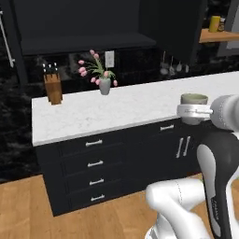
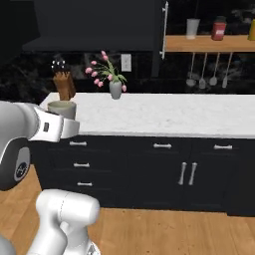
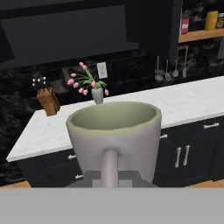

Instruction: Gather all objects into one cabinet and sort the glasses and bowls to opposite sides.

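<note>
My gripper (image 3: 111, 178) is shut on the handle of the grey-beige mug (image 3: 114, 133), which stays upright and shows a pale greenish inside. From the left base view the mug (image 1: 194, 99) sits above the white hand, and the gripper (image 1: 193, 112) hovers by the counter's front edge. In the right base view the mug (image 2: 62, 108) and gripper (image 2: 61, 124) are at the left, short of the counter. The black wall cabinet (image 1: 88, 44) stands open above the counter, its door (image 2: 160, 30) with a white bar handle swung out. The bowls are out of view.
A white marble counter (image 1: 116, 109) carries a knife block (image 1: 53, 86) and a vase of pink tulips (image 1: 104, 84). Black drawers (image 1: 95, 163) lie below it. A wooden shelf (image 2: 209, 44) with jars and hanging utensils (image 2: 203, 74) is to the right.
</note>
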You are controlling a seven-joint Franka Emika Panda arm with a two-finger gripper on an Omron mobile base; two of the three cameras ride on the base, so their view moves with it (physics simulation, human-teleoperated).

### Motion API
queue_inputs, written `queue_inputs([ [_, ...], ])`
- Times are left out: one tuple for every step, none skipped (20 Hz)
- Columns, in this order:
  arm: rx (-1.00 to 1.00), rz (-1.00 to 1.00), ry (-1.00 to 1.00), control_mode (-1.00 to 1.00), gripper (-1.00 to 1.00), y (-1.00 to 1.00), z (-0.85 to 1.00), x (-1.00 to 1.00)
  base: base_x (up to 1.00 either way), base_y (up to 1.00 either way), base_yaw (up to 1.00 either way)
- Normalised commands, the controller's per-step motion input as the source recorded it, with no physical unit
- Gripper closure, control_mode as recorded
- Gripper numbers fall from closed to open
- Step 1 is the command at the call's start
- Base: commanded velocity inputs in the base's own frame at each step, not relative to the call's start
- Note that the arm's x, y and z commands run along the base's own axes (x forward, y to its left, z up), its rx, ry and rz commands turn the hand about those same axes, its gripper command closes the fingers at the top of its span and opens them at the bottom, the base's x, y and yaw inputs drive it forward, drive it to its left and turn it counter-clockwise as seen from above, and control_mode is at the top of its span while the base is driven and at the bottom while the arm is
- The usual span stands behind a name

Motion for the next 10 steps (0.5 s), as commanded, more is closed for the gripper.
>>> queue_inputs([
  [0.00,0.00,0.00,1.00,1.00,0.00,0.00,0.00,-0.42,0.00,-0.64],
  [0.00,0.00,0.00,1.00,1.00,0.00,0.00,0.00,-0.34,0.00,-0.68],
  [0.00,0.00,0.00,1.00,1.00,0.00,0.00,0.00,-0.21,0.00,-0.69],
  [0.00,0.00,0.00,1.00,1.00,0.00,0.00,0.00,-0.17,0.00,-0.67],
  [0.00,0.00,0.00,1.00,1.00,0.00,0.00,0.00,-0.18,0.00,-0.67],
  [0.00,0.00,0.00,1.00,1.00,0.00,0.00,0.00,-0.16,0.00,-0.67],
  [0.00,0.00,0.00,1.00,1.00,0.00,0.00,0.00,-0.04,0.01,-0.71],
  [0.00,0.00,0.00,1.00,1.00,0.00,0.00,0.00,0.00,0.04,-0.71],
  [0.00,0.00,0.00,1.00,1.00,0.00,0.00,0.00,0.00,0.00,-0.68],
  [0.00,0.00,0.00,1.00,1.00,0.00,0.00,0.00,0.00,0.00,-0.66],
])
